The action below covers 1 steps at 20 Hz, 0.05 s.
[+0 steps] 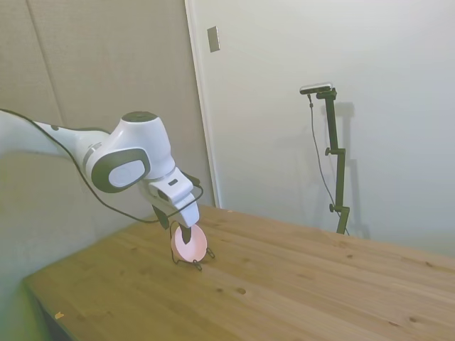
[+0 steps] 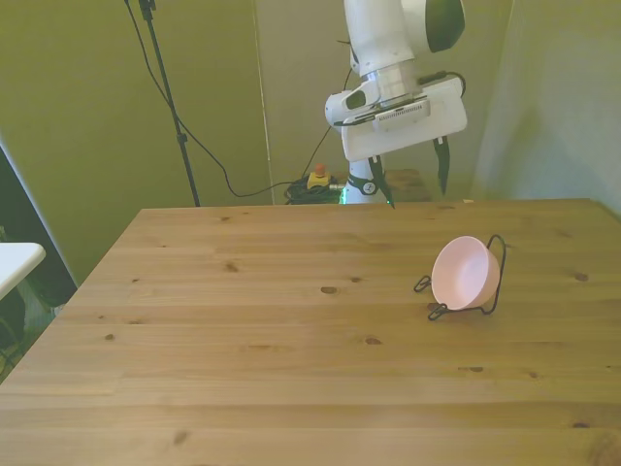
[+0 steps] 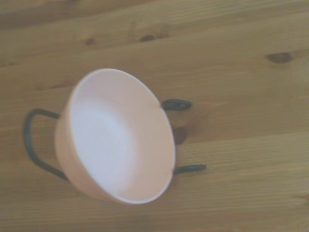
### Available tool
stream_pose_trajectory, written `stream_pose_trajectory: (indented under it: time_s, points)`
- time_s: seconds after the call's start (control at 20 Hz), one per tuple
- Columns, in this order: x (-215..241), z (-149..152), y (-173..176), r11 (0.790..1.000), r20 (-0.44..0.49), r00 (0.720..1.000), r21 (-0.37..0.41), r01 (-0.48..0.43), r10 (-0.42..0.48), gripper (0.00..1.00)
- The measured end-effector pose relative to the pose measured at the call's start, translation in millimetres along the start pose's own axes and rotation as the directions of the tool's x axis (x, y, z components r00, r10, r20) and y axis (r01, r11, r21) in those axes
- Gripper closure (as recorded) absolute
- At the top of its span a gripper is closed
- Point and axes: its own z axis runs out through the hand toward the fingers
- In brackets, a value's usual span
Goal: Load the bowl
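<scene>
The pale pink bowl (image 2: 462, 274) stands on edge, leaning in a thin dark wire rack (image 2: 495, 277) on the wooden table, toward the front view's right. Its hollow faces the front view's left. In the side view the bowl (image 1: 189, 244) and rack (image 1: 197, 264) sit just under the hand. My gripper (image 2: 409, 177) hangs above and behind the bowl, open, with nothing between its dark fingers (image 2: 443, 165). From the side, the gripper (image 1: 183, 231) is close over the bowl's upper rim. The wrist view looks down into the bowl (image 3: 116, 140), with the rack (image 3: 34, 140) around it.
The wooden table (image 2: 243, 340) spreads wide toward the front view's left. A white surface (image 2: 15, 260) juts in past the table at the front view's left edge. A small orange scrap (image 1: 59, 315) lies near the table's near corner in the side view.
</scene>
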Motion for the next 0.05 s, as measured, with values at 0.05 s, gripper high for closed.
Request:
stream_pose_trajectory:
  time_s: [0.05]
  points:
    - [-3.4,3.7,2.3,0.999,-0.036,0.999,-0.039,-0.005,0.004,0.0]
